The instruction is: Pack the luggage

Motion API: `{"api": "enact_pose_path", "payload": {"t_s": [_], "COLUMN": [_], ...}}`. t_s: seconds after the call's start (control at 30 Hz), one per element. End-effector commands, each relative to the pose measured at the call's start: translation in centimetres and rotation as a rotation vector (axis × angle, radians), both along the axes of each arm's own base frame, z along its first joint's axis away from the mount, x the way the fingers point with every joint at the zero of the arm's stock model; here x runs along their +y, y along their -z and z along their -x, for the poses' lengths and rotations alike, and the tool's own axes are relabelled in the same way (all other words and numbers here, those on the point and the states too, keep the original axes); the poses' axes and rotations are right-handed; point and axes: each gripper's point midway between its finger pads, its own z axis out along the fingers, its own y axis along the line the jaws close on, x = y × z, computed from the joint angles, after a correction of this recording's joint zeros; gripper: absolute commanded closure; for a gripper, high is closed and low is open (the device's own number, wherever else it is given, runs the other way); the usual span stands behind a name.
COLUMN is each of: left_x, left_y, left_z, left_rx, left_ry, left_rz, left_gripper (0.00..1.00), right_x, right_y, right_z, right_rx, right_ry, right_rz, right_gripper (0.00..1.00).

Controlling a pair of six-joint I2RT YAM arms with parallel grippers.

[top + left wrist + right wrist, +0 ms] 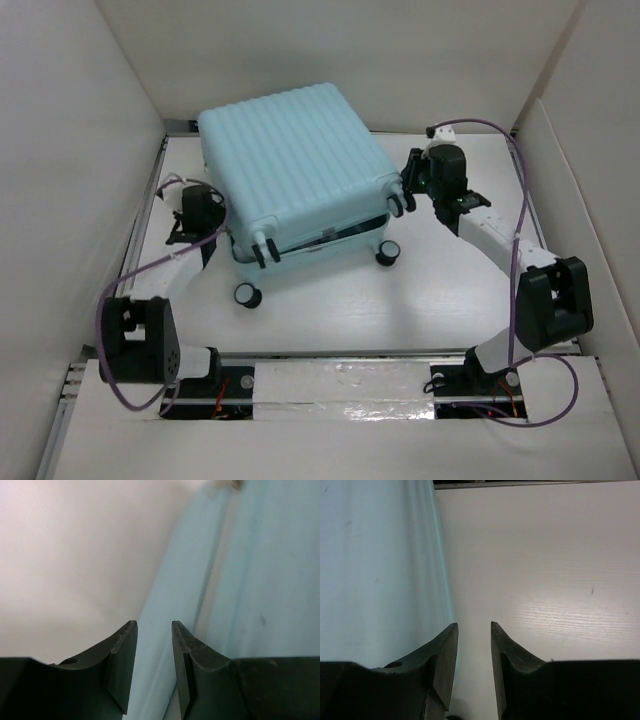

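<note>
The luggage (290, 150), a pale aqua ribbed hard-shell suitcase, lies flat on the white table (440, 290). Its lid is down, leaving a narrow dark slit along the near side, and its wheels (247, 293) point toward me. My left gripper (212, 218) is at the case's left side. In the left wrist view its jaws (153, 624) stand apart with the blue shell (260, 580) just beyond them. My right gripper (412, 180) is at the case's right corner. It is open (474, 625) over bare table, with the shell (375, 570) to its left.
White walls (80, 150) box in the table on the left, back and right. A purple cable (515, 230) runs along the right arm and another loops by the left arm's base (110, 340). A metal rail (340, 385) crosses the near edge.
</note>
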Motion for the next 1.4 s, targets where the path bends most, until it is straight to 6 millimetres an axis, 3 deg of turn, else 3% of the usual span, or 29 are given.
{"api": "enact_pose_path", "payload": {"t_s": [0.0,0.07,0.1,0.2,0.27,0.3,0.37,0.43,0.5,0.53,0.57,0.67,0.7,0.77,0.8,0.83,0.87,0.93,0.97,1.03,1.07,1.1,1.13,1.17,1.2,1.23,1.27,1.33,1.37], "left_x": [-10.3,-12.5,-13.2,-15.7,-17.4,-19.6,-21.6,-25.0,-26.9,-28.3,-29.5,-29.2,-27.9,-26.4,-24.9,-24.1,-22.1,-21.0,-20.1,-18.0,-17.1,-15.6,-14.9,-13.9,-13.1,-10.4,-9.3,-7.9,-6.8], "left_y": [-1.2,-0.2,-1.3,0.5,2.2,2.5,2.8,2.6,1.4,1.6,-0.4,-3.2,-5.1,-7.6,-9.9,-11.8,-13.5,-17.4,-19.7,-21.0,-24.0,-22.9,-22.8,-25.4,-23.0,-21.8,-23.5,-18.5,-20.3], "left_z": [3.0,5.1,5.8,8.8,10.5,11.9,13.2,15.4,15.8,17.6,17.6,18.2,17.8,17.6,17.2,16.6,15.1,13.5,12.4,8.5,6.9,3.5,1.8,0.2,-2.8,-4.6,-6.1,-9.8,-11.4], "left_rx": [-0.078,-0.082,-0.125,-0.104,-0.087,-0.083,-0.076,-0.084,-0.106,-0.076,-0.108,-0.175,-0.229,-0.296,-0.363,-0.42,-0.466,-0.572,-0.616,-0.631,-0.676,-0.629,-0.608,-0.641,-0.561,-0.508,-0.527,-0.359,-0.372], "left_ry": [0.293,0.345,0.361,0.423,0.453,0.518,0.552,0.633,0.636,0.687,0.694,0.652,0.605,0.589,0.543,0.514,0.463,0.459,0.431,0.401,0.39,0.402,0.405,0.395,0.367,0.3,0.279,0.266,0.264], "left_rz": [0.185,0.208,0.218,0.237,0.281,0.293,0.313,0.297,0.266,0.225,0.224,0.141,0.14,0.102,0.111,0.13,0.093,0.123,0.121,0.092,0.101,0.091,0.093,0.09,0.068,0.044,0.028,-0.022,-0.045], "left_gripper": [0.68,0.68,0.68,0.68,0.68,0.68,0.68,0.68,0.68,0.68,0.68,0.66,0.62,0.46,0.4,0.35,0.33,0.3,0.29,0.28,0.28,0.28,0.28,0.28,0.28,0.28,0.28,0.28,0.29], "right_x": [-0.4,-0.9,-1.7,-3.2,-5.2,-5.9,-8.1,-9.0,-9.1,-9.0,-8.9,-7.5,-7.1,-5.2,-4.6,-5.3,-5.4,-6.1,-6.9,-7.7,-7.8,-8.2,-8.1,-7.9,-7.9,-7.7,-7.6,-7.7,-8.1], "right_y": [0.2,0.6,1.0,0.9,-1.8,-3.0,-5.7,-6.4,-7.7,-8.0,-7.4,-8.6,-8.4,-8.2,-7.5,-7.9,-7.8,-7.1,-6.7,-6.5,-5.0,-4.4,-3.9,-2.7,-2.0,-1.8,-1.2,0.3,0.9], "right_z": [-0.1,-0.5,-0.1,0.8,1.9,2.2,3.5,4.7,6.5,7.2,7.9,10.4,11.6,12.9,13.6,13.9,14.1,13.5,13.0,11.7,10.6,10.0,9.4,8.6,8.2,7.6,7.4,6.8,6.7], "right_rx": [0.011,0.031,0.065,0.057,-0.017,-0.059,-0.127,-0.126,-0.153,-0.159,-0.151,-0.199,-0.2,-0.204,-0.191,-0.215,-0.224,-0.22,-0.21,-0.193,-0.143,-0.117,-0.101,-0.065,-0.048,-0.051,-0.036,-0.02,-0.018], "right_ry": [-0.019,-0.018,0.007,0.043,0.111,0.128,0.18,0.189,0.167,0.157,0.147,0.067,0.033,-0.055,-0.071,-0.034,-0.016,0.044,0.073,0.104,0.116,0.134,0.137,0.139,0.14,0.139,0.138,0.158,0.183], "right_rz": [0.004,0.012,0.032,0.025,0.013,0.012,0.001,-0.003,-0.017,-0.023,-0.026,-0.062,-0.076,-0.111,-0.12,-0.126,-0.137,-0.158,-0.153,-0.147,-0.136,-0.14,-0.141,-0.134,-0.129,-0.138,-0.137,-0.144,-0.141], "right_gripper": [0.59,0.57,0.57,0.58,0.57,0.55,0.43,0.3,0.23,0.18,0.15,0.13,0.13,0.34,0.44,0.67,0.77,0.91,0.93,0.93,0.94,0.94,0.94,0.93,0.91,0.89,0.88,0.87,0.86]}}
